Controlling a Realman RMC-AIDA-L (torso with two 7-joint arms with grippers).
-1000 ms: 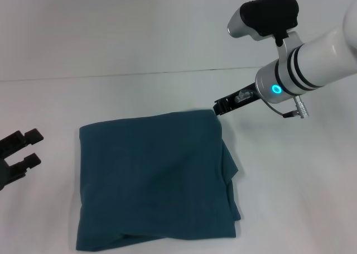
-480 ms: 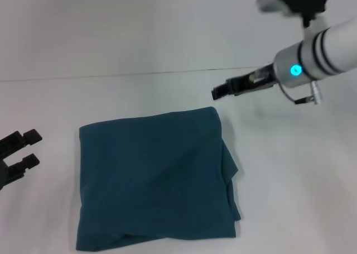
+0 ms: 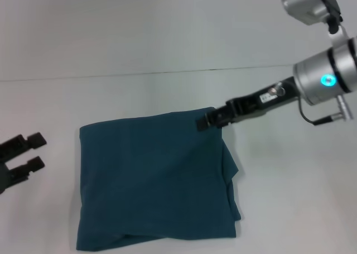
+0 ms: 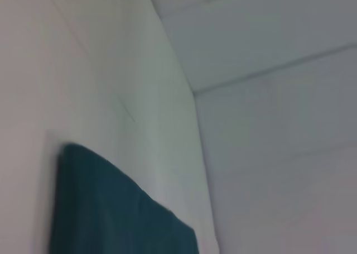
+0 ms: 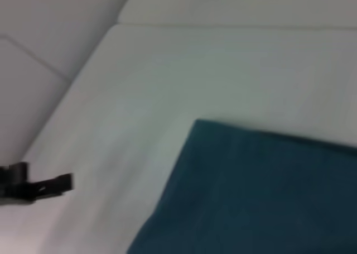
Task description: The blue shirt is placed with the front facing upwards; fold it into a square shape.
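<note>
The dark teal-blue cotton shirt [image 3: 156, 178], folded roughly square, is lying lower centre. The right gripper [image 3: 205, 121] is hovering at its upper-right corner; finger spread unclear. The left gripper [image 3: 25, 155], parted, is sitting far left.

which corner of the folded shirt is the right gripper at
The far right corner of the blue shirt: the right gripper sits over it, while the left gripper waits off the shirt's left edge.
</note>
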